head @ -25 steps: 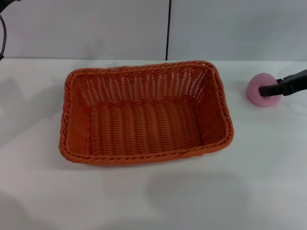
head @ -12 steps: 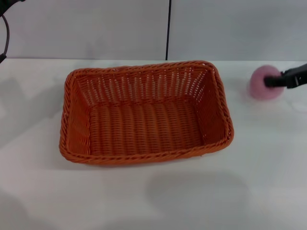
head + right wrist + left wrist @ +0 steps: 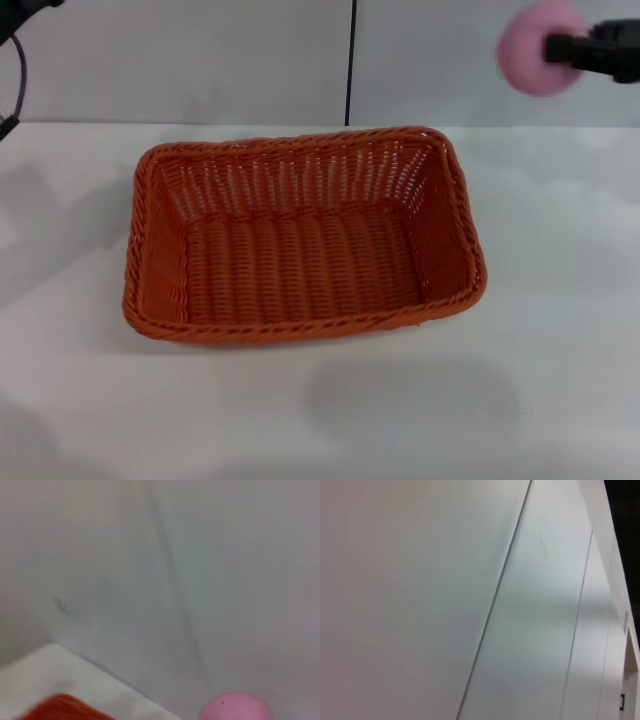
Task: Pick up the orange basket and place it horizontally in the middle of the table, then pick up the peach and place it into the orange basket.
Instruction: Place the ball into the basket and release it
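Observation:
The orange basket [image 3: 300,235] lies lengthwise across the middle of the white table [image 3: 560,330], open side up and with nothing in it. High at the upper right, well above the tabletop, my right gripper [image 3: 560,47] is shut on the pink peach [image 3: 535,47]. They hang to the right of and behind the basket's far right corner. In the right wrist view the peach [image 3: 235,706] shows at the frame's lower edge, with a corner of the basket [image 3: 62,707] to its left. Only a dark bit of my left arm [image 3: 20,15] shows, at the upper left corner.
A pale wall with a dark vertical seam [image 3: 351,60] stands behind the table. The left wrist view shows only wall panels.
My right gripper has lifted the peach off the table at the right. It has risen high and shifted slightly left toward the basket. The basket has not moved.

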`<control>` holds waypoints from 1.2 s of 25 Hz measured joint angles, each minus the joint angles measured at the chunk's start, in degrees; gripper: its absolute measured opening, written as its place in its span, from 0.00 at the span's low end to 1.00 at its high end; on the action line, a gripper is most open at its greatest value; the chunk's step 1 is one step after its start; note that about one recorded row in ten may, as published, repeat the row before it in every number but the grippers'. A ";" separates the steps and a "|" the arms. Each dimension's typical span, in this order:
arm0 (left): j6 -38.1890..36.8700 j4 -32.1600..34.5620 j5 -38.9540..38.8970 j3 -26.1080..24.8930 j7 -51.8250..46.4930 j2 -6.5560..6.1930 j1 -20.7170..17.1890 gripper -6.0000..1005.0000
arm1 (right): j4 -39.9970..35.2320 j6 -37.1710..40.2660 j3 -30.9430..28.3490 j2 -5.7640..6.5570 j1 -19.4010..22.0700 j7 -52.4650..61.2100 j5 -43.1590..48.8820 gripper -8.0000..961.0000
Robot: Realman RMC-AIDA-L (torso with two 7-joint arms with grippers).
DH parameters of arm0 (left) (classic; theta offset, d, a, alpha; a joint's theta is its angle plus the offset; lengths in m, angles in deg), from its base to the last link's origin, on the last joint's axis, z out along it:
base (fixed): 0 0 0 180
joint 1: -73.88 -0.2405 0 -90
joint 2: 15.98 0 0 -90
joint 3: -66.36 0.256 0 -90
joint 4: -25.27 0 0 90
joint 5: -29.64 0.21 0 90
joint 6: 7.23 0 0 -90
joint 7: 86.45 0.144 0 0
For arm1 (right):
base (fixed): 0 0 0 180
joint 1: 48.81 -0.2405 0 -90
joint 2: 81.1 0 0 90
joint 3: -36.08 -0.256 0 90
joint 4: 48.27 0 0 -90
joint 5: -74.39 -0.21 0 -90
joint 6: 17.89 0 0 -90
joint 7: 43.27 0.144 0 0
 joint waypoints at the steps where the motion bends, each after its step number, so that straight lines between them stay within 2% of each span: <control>1: 0.00 0.00 0.00 0.00 0.00 0.00 0.00 0.60 | 0.00 0.00 0.00 0.00 0.00 0.00 0.00 0.26; 2: 0.08 0.00 -0.08 0.41 0.08 0.03 0.00 0.60 | 0.83 0.76 3.20 -0.41 -1.35 -0.70 -1.02 0.25; 3: 0.10 0.00 -0.09 0.44 0.09 0.03 0.00 0.60 | 0.83 0.76 3.20 -0.41 -1.35 -0.70 -1.02 0.24; 5: 0.13 0.00 -0.13 0.61 0.12 0.07 0.00 0.60 | 2.67 0.88 6.83 -0.58 -2.94 -1.53 -1.12 0.24; 7: 0.13 0.00 -0.13 0.61 0.08 0.07 0.00 0.60 | 7.06 0.29 10.24 -0.57 -5.61 -2.41 -0.74 0.23; 12: -0.04 0.00 -0.09 0.60 -0.03 0.09 -0.35 0.60 | 10.70 -0.16 11.58 -0.53 -7.56 -3.68 -0.37 0.21; 22: 0.14 0.00 0.06 0.58 0.26 0.00 -0.09 0.60 | 10.53 0.32 10.82 -0.27 -6.53 -4.23 -0.61 0.66; 27: 0.20 0.00 0.19 0.58 0.29 -0.01 0.05 0.60 | 9.14 0.47 10.62 -0.33 -4.73 -4.29 -1.26 0.70; 30: 0.25 0.00 0.16 0.58 0.44 -0.01 0.07 0.60 | 7.18 0.27 8.99 -1.00 -1.93 -5.55 -3.14 0.71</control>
